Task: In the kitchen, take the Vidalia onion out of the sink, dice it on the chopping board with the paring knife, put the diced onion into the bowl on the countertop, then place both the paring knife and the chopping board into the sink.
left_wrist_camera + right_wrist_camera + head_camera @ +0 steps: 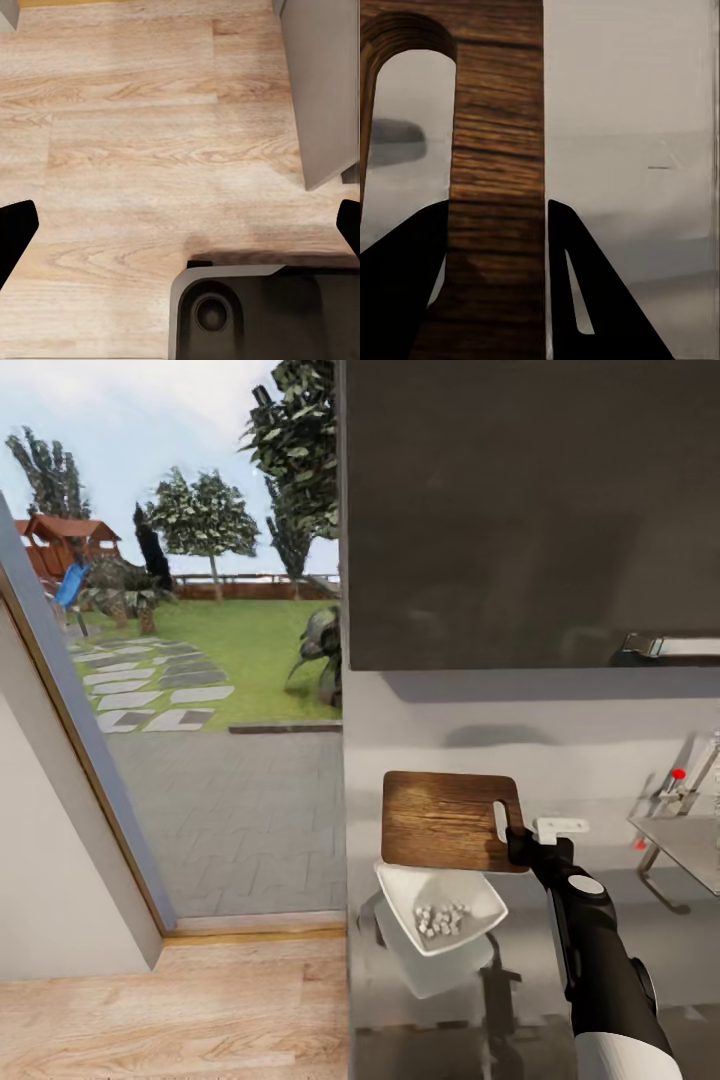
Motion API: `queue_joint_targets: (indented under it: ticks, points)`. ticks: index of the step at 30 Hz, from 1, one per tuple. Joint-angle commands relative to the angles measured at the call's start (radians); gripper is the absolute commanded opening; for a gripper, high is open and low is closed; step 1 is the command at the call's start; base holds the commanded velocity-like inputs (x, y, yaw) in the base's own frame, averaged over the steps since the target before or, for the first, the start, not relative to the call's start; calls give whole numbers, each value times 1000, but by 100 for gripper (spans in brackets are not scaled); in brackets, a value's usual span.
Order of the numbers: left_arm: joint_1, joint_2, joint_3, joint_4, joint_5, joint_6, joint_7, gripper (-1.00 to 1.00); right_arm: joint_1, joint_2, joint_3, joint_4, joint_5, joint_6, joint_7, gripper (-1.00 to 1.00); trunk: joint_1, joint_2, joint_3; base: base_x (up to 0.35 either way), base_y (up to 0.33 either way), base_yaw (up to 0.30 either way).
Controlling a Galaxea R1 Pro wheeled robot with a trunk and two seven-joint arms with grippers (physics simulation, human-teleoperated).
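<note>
From the head camera, the right end effector [520, 847] grips the chopping board [445, 821] by the short edge with the handle slot. The board is held up over the grey worktop [600, 940], and its near edge hangs over the far corner of the bowl [438, 905]. The white bowl sits on the worktop, just in front of the board. Small pale bits of diced onion [441, 919] lie in the middle of the bowl. A white flat thing [558, 827] lies on the worktop right behind the end effector — what it is cannot be told. Far to the right is the steel sink [690, 845], with its chrome tap [688, 780] and red knob [679, 774]. A dark cabinet [530, 510] hangs above. To the left, a big window [190, 660] looks out on grass and trees, and a light wood floor [170, 1010] lies below it.

The left wrist camera looks down at that wood floor [150, 150]. The two black fingertips [15, 232] of the left end effector [180, 229] stand far apart at the picture's sides — nothing is between them. A dark part of the robot's base [262, 315] shows below.

In the right wrist camera, the two black fingers [405, 292] are clamped on the wooden bar of the board [499, 187], right beside its handle slot [412, 135]. Grey worktop [630, 187] shows behind.
</note>
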Motion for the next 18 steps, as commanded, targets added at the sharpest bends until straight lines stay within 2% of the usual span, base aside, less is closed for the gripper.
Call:
queue_joint_targets:
  ticks: [1, 6, 12, 14, 18]
  points:
    - [0, 1, -9, -2, 2, -1, 10, 100, -1, 2, -3, -2, 10, 3, 8, -100, 0, -2, -2, -186, -173, 0]
    - [0, 1, -9, -1, 2, -1, 10, 100, -1, 2, -7, -7, 10, 36, 6, -100, 0, -2, -2, -224, -207, 0]
    - [0, 1, -9, 1, 3, -1, 10, 100, -1, 2, -6, -114, 8, 242, 12, -100, 0, -2, -2, -240, -221, 0]
    - [0, 1, -9, 1, 3, -1, 10, 100, -1, 3, -6, -133, 8, 277, 12, -100, 0, -2, -2, -241, -223, 0]
    - [0, 1, -9, 1, 3, -1, 10, 100, -1, 6, -2, -145, 7, 298, 12, -100, 0, -2, -2, -241, -223, 0]
